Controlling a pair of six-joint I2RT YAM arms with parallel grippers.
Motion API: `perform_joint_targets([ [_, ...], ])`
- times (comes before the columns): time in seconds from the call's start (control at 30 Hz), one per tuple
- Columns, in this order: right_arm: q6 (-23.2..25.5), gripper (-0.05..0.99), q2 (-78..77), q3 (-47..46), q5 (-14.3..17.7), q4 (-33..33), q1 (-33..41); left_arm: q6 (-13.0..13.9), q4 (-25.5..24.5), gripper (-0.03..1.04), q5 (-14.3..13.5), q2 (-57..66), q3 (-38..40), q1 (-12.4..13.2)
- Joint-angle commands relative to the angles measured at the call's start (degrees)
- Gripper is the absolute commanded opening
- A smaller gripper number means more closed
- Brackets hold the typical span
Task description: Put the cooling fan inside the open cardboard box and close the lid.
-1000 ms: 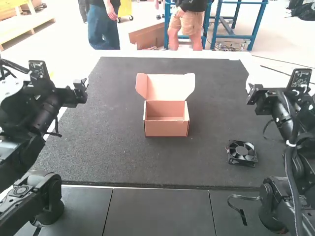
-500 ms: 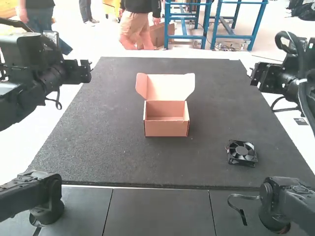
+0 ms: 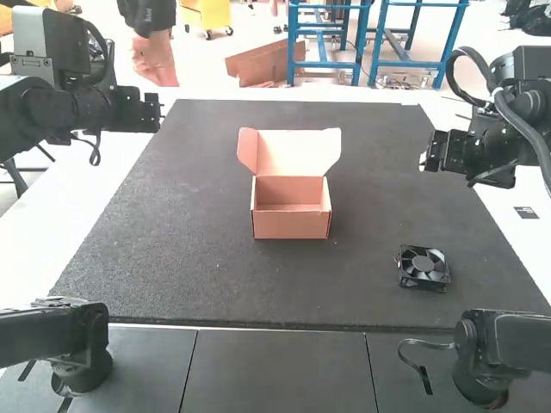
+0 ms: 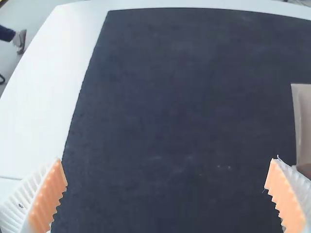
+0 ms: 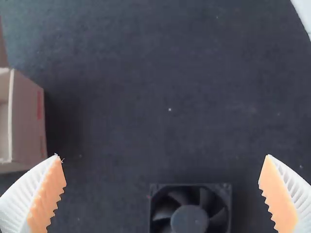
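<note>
An open cardboard box (image 3: 291,205) stands mid-mat with its lid flap raised at the back; part of it shows in the right wrist view (image 5: 19,124) and a sliver of the box (image 4: 302,124) in the left wrist view. The black cooling fan (image 3: 424,268) lies flat on the mat toward the front right; the fan (image 5: 190,208) also lies between my right fingers' line of sight. My right gripper (image 5: 158,199) is open, high above the mat's right side (image 3: 435,153). My left gripper (image 4: 167,201) is open, held high over the mat's far left corner (image 3: 153,110).
The black mat (image 3: 189,224) covers most of the white table (image 3: 52,215). A small black label (image 3: 526,212) lies on the table at the right.
Both arms have swung; the left gripper went toward the far left corner, the right gripper moved inward over the mat's right edge. Box and fan have not moved.
</note>
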Motion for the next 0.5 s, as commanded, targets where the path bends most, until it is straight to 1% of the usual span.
perform_joint_targets([
  [0.0, -5.33, 0.9, 1.08, 2.01, 1.63, -4.36, -1.14, 0.33, -1.05, 0.97, 0.92, 0.81, 1.92, -0.18],
  [0.03, -6.03, 0.9, 1.87, 1.92, 2.69, -6.03, -1.49, 0.41, -1.85, 0.97, 1.0, 1.51, 2.1, -0.27],
  [0.1, -6.21, 0.9, 3.45, 1.92, 2.86, -8.94, -2.28, 0.33, -2.64, 0.97, 1.0, 2.39, 2.1, -0.35],
  [0.17, -7.79, 0.9, 5.3, 1.75, 2.86, -11.66, -3.34, 0.33, -3.52, 0.97, 1.0, 2.92, 2.18, -0.35],
  [0.27, -9.11, 0.9, 8.28, 2.01, 3.04, -13.33, -5.71, 0.33, -3.6, 0.97, 0.92, 2.92, 2.18, -0.35],
  [0.47, -14.29, 0.9, 13.12, 1.83, 3.39, -13.68, -12.48, 0.33, -2.29, 0.97, 1.0, 3.09, 2.27, -0.35],
])
